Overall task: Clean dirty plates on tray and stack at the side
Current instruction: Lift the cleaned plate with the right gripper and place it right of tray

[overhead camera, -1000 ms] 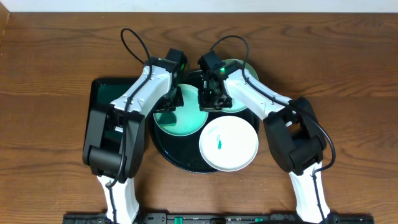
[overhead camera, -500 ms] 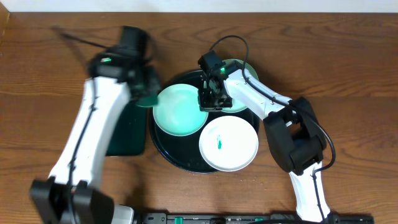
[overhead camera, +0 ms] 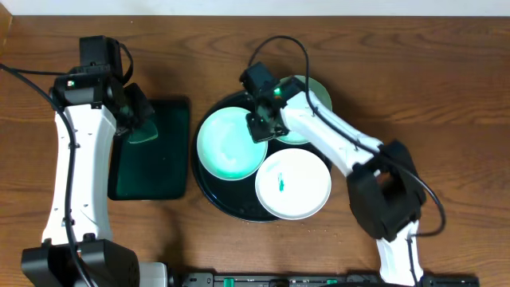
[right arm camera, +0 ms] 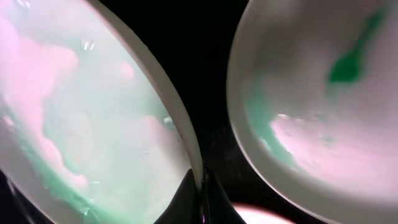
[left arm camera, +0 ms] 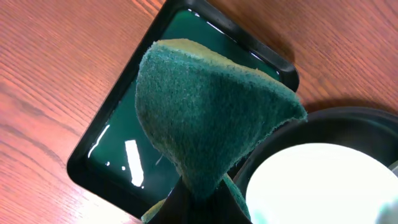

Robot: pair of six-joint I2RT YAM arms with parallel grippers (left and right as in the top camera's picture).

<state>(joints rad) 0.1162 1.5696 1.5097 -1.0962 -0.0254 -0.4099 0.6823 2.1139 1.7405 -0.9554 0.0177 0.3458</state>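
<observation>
On the round tray [overhead camera: 209, 194]: three plates [overhead camera: 292, 182], close together.
Right gripper [overhead camera: 261, 127]: closed on the left plate's [overhead camera: 227, 147] edge.
Left gripper [overhead camera: 137, 119]: clamping a sponge [left arm camera: 211, 118] above the small tray [overhead camera: 151, 171].

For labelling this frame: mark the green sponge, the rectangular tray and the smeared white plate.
green sponge [left arm camera: 205, 112], left wrist view, middle of its fuzzy face.
rectangular tray [overhead camera: 155, 177], overhead view, bare floor.
smeared white plate [overhead camera: 299, 182], overhead view, centre, beside the smear.

Even bright light; plates [right arm camera: 81, 118] blurred close-up; glare in rectangular tray [left arm camera: 109, 146]
</observation>
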